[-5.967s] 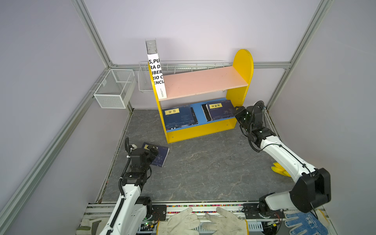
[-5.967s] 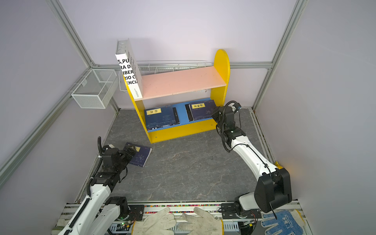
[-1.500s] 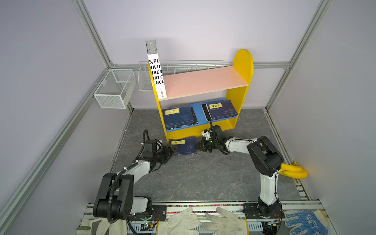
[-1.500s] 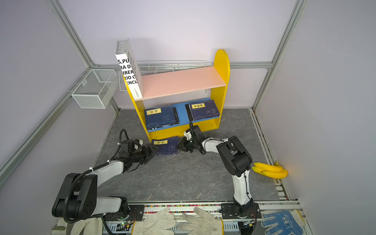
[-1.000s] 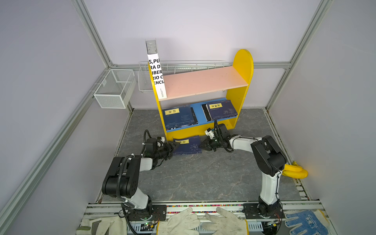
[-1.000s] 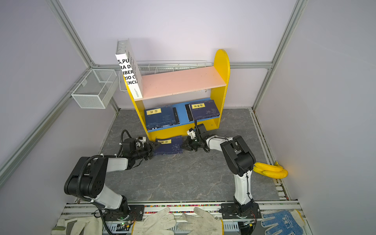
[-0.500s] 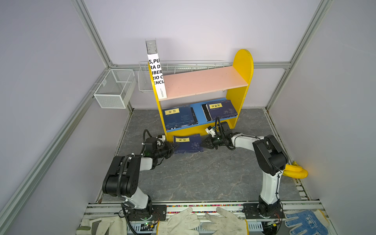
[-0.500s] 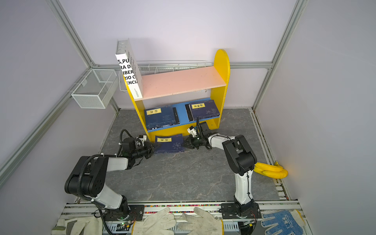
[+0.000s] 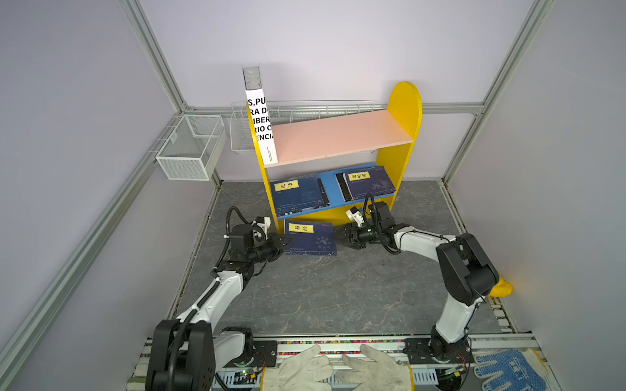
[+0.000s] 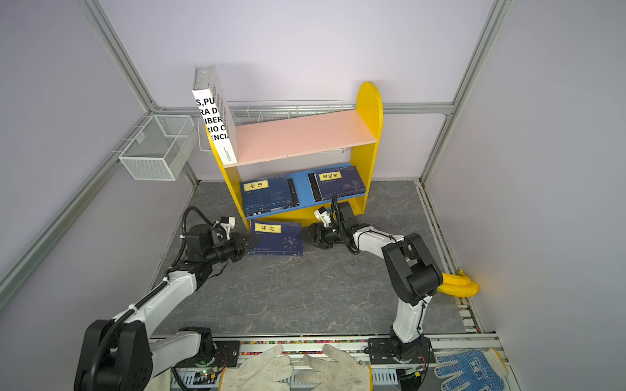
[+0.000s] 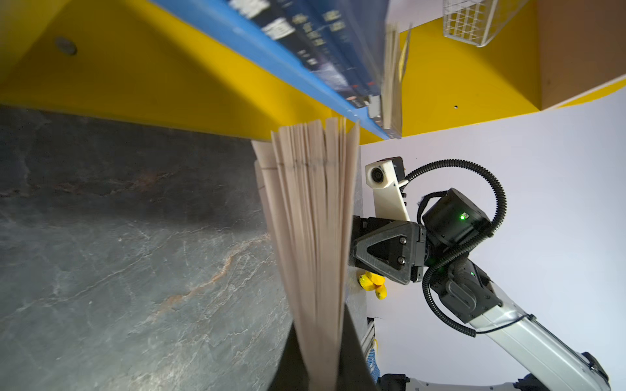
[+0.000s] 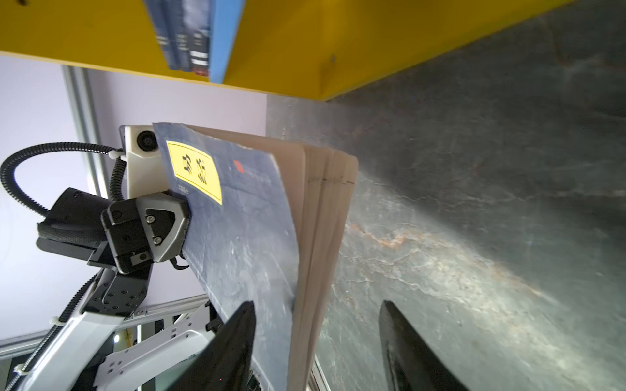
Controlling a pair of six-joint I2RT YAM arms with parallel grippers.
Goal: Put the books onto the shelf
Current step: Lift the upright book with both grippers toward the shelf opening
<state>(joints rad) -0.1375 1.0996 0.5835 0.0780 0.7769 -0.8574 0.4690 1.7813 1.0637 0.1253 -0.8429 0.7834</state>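
A navy book with a yellow label (image 9: 310, 237) (image 10: 276, 238) is held up clear of the floor, right in front of the shelf (image 9: 403, 111) (image 10: 367, 108). My left gripper (image 9: 283, 245) (image 10: 249, 243) (image 11: 320, 316) is shut on its left edge, and the pages (image 11: 311, 220) fan out. The right gripper (image 9: 338, 235) (image 10: 306, 235) (image 12: 316, 304) is open, its jaws either side of the book's right edge (image 12: 244, 230) without pinching it. Two navy books (image 9: 298, 194) (image 9: 366, 182) lie on the blue lower board. A white book (image 9: 261, 122) stands at the pink board's left end.
Two white wire baskets (image 9: 189, 149) (image 9: 242, 135) hang on the back-left walls. Yellow bananas (image 10: 457, 284) lie on the floor behind the right arm. White gloves (image 9: 338, 369) and a blue dotted glove (image 9: 508, 369) rest on the front rail. The enclosure walls stand close on both sides.
The left gripper has shut on the book's left edge and the right gripper has just opened off its right edge. The book has drifted slightly right, nearer the shelf front.
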